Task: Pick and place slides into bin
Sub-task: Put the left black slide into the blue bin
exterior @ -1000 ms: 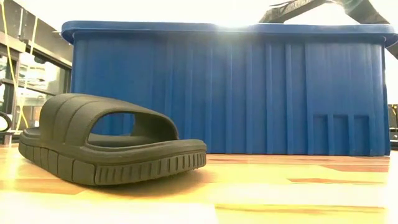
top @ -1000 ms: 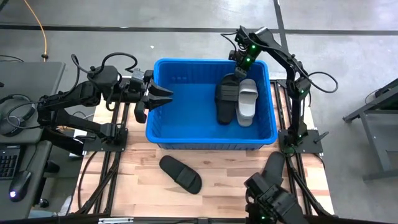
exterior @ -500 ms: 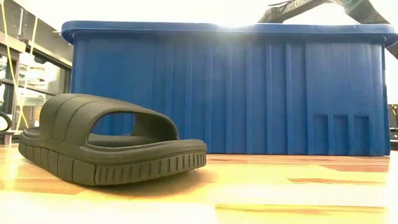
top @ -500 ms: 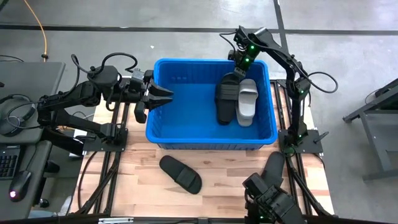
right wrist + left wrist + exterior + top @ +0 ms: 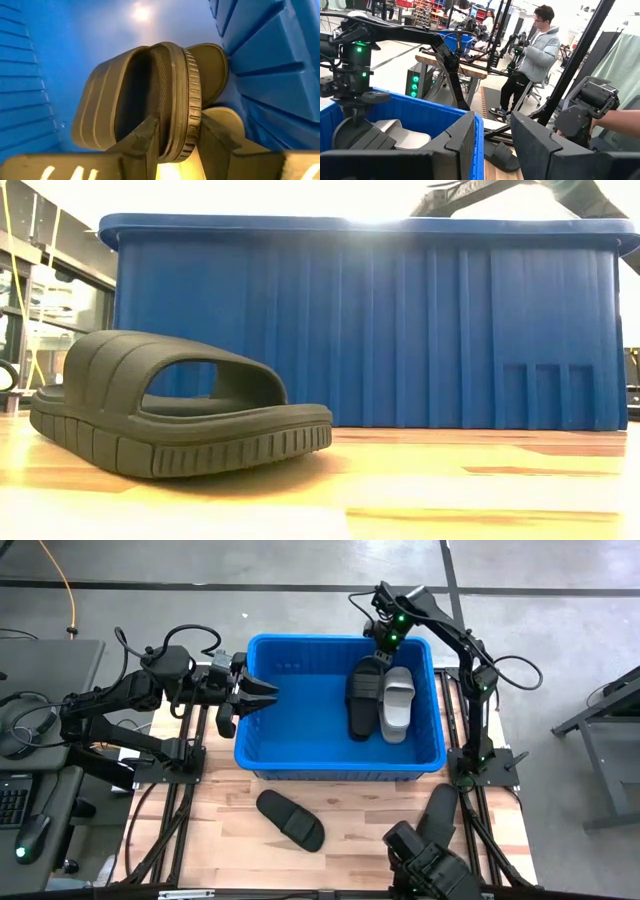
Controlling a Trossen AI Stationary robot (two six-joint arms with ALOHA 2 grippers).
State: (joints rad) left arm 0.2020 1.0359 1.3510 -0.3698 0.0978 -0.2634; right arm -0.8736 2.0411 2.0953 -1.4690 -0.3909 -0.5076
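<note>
A black slide (image 5: 364,698) is lying inside the bin (image 5: 300,750) toward 2 o'clock, against a light grey slide (image 5: 398,703), likely so the pair packs along that wall. The right gripper (image 5: 380,648) is hanging over its far end, jaws slightly apart around the sole's rim; whether they are pinching it I cannot tell. Another black slide (image 5: 290,820) is waiting on the bench (image 5: 360,805) at 6 o'clock. The left gripper (image 5: 262,696) is hovering at the bin's 9 o'clock rim, jaws spread and empty.
</note>
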